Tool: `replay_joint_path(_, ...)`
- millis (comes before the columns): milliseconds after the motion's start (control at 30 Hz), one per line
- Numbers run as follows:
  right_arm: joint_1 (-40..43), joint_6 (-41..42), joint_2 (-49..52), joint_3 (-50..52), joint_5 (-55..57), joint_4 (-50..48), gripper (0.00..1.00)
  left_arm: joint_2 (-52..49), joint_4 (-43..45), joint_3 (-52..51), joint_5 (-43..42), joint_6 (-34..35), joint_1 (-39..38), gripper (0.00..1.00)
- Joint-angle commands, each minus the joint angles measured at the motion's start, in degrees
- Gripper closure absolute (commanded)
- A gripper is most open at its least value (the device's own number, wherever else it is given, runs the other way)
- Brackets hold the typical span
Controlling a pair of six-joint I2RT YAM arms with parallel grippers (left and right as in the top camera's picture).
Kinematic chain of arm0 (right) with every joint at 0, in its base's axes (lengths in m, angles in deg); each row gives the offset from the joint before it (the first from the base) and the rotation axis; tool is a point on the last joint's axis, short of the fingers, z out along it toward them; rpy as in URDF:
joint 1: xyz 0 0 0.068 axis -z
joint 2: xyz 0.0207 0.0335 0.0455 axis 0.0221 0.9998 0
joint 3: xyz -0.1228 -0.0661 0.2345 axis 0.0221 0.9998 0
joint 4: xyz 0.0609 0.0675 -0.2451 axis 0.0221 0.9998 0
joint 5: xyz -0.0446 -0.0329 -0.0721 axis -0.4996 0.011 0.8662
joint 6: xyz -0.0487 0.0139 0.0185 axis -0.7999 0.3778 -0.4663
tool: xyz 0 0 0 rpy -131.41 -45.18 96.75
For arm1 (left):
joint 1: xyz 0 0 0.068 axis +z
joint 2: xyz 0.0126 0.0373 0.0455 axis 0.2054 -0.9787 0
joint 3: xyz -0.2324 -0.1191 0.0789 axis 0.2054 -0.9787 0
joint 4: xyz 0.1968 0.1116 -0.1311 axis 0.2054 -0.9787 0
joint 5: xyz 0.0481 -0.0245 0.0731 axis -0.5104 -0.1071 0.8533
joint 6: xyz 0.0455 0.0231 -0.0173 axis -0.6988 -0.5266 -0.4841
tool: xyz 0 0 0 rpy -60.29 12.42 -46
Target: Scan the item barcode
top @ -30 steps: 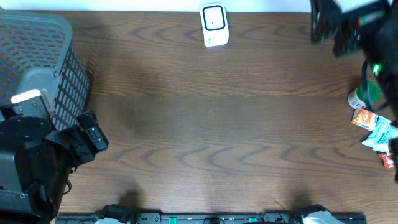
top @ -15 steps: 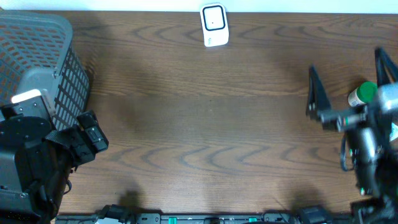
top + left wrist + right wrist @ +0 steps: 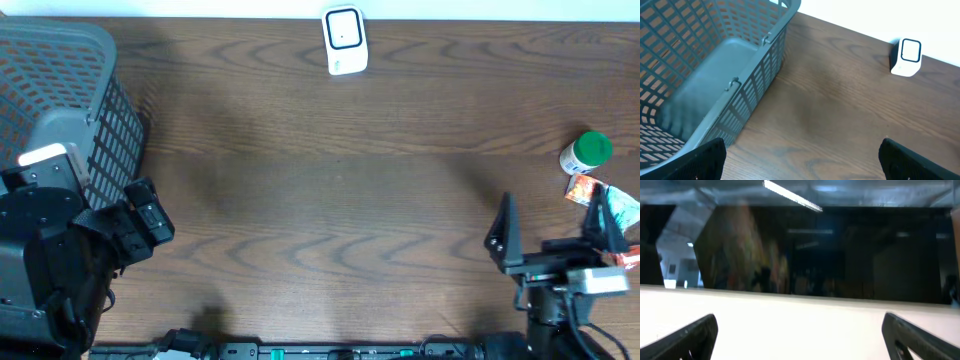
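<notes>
One brown wooden table [image 3: 330,180] fills the overhead view, with one grey mesh basket [image 3: 120,125] at its far left corner. Two black robot arms reach in from the near edge. The left gripper [image 3: 150,215] sits just beside the basket's near right side, and the right gripper [image 3: 553,235] stands close to the right edge. Both have their fingers spread wide with nothing between them.

One white scanner [image 3: 345,40] stands at the far edge, about centre. The goods for scanning lie clustered at the right edge: one green-capped bottle [image 3: 585,152] farthest back, then three small packs nearer, an orange packet [image 3: 580,188], a white-and-teal packet [image 3: 620,210] and a red packet [image 3: 625,260]. One finger of the right gripper crosses in front of the packs; contact cannot be told.

The bottle and packs appear only from overhead. The left wrist camera shows the basket [image 3: 755,85] from inside, lattice walls and floor, with the scanner [image 3: 906,56] far right and its own fingertips [image 3: 705,160] at the near corners. The right wrist camera shows only a blurred pale surface, dark glazing and a strip light beyond its fingertips [image 3: 690,335].
</notes>
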Motion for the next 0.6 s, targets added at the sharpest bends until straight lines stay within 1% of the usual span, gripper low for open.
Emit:
replay_joint_path(0, 0.4, 3.2, -3.1, 5.3, 1.2, -0.9, 0.01, -0.3, -0.1, -0.3, 0.9, 0.6, 0.2, 0.02)
replay_joint_path(133, 0.5, 5.8, -5.1, 10.6, 3.4, -2.3, 0.01, -0.3, -0.1, -0.3, 0.9, 0.6, 0.2, 0.02)
replay_joint_path(267, 0.5, 5.7, -5.1, 13.9, 4.0, -3.2, 0.01, -0.3, -0.1, -0.3, 0.9, 0.6, 0.2, 0.02)
replay_joint_path(400, 0.5, 5.7, -5.1, 17.6, 4.9, -1.7, 0.01, -0.3, -0.1, -0.3, 0.9, 0.6, 0.2, 0.02)
replay_joint_path(467, 0.5, 5.9, -5.1, 17.4, 5.7, 3.0, 0.01, -0.3, -0.1, -0.3, 0.9, 0.6, 0.2, 0.02)
replay_joint_path(567, 0.5, 5.9, -5.1, 17.4, 6.9, 7.5, 0.01, -0.3, -0.1, -0.3, 0.9, 0.6, 0.2, 0.02)
